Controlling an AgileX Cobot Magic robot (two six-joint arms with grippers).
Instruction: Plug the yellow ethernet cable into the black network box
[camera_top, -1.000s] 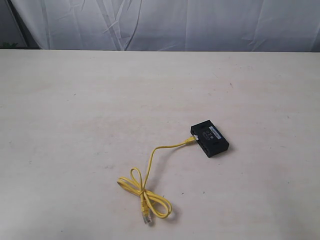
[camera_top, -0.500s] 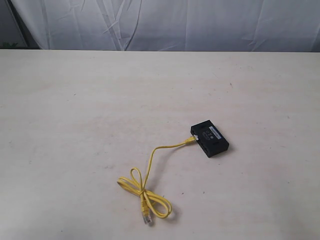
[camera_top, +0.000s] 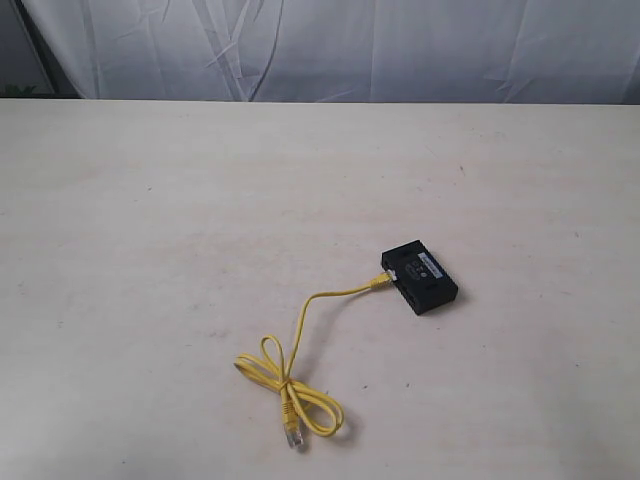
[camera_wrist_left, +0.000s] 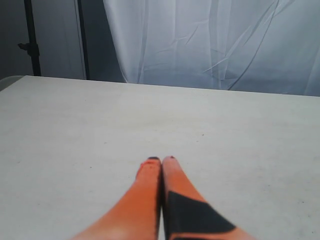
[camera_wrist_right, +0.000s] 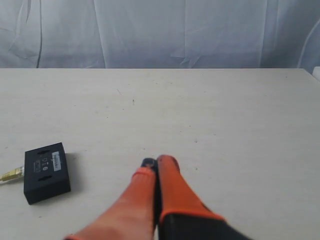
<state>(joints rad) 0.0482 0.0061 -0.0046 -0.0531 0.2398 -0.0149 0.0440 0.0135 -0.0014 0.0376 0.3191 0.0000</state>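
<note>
The black network box (camera_top: 419, 277) lies flat on the table right of centre, white label up. One plug of the yellow ethernet cable (camera_top: 300, 335) sits at the box's left side; the cord runs down-left into a looped knot, its free clear plug (camera_top: 292, 435) near the front edge. In the right wrist view the black network box (camera_wrist_right: 47, 171) lies apart from my right gripper (camera_wrist_right: 157, 161), which is shut and empty. A plug end of the yellow ethernet cable (camera_wrist_right: 11, 174) touches the box there. My left gripper (camera_wrist_left: 161, 160) is shut and empty over bare table. Neither gripper shows in the exterior view.
The pale table (camera_top: 150, 230) stretches wide around the cable and box. A white curtain (camera_top: 330, 45) hangs behind its far edge. A dark stand (camera_wrist_left: 31, 40) rises past the table in the left wrist view.
</note>
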